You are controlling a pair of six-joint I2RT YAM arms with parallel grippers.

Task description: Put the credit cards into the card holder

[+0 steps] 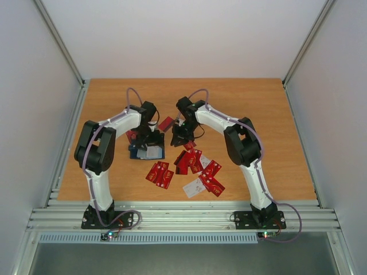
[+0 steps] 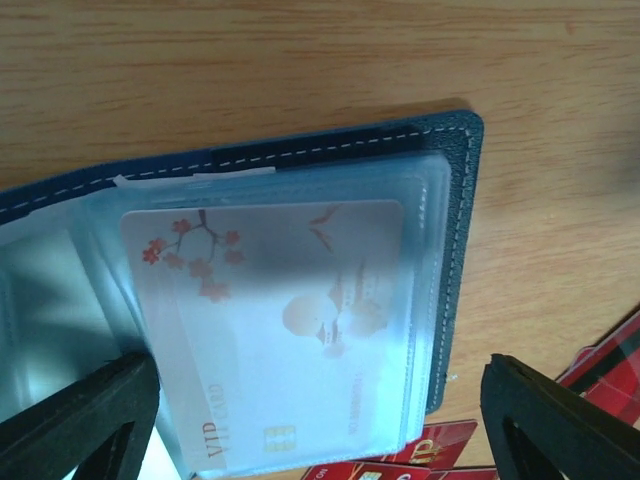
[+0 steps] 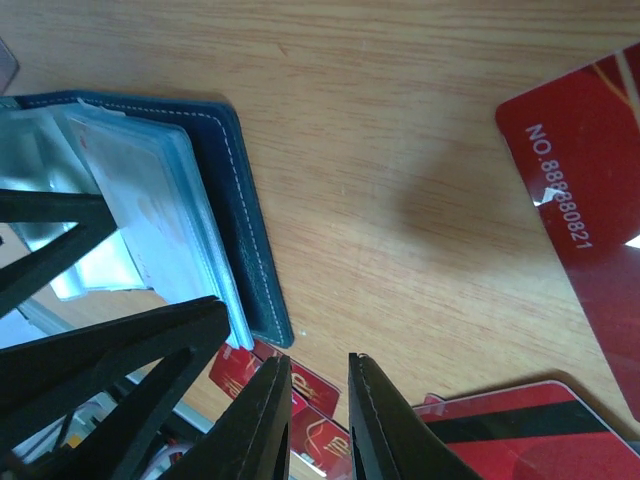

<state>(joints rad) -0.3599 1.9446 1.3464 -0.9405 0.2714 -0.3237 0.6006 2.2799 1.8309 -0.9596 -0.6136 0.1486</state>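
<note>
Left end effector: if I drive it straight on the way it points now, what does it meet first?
Most likely the clear sleeve over the white card in the open card holder. The left end effector is open and centred on it; how far off it is, I can't judge.

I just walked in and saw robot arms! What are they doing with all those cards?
Two robot arms are putting cards into a wallet. The left claw is open over the wallet, which lies open on the table with one white card already in a clear sleeve. The right claw hangs beside it, nearly closed; I can't tell if it grips anything. Lots of red cards lie loose on the table, not yet put in.
</note>
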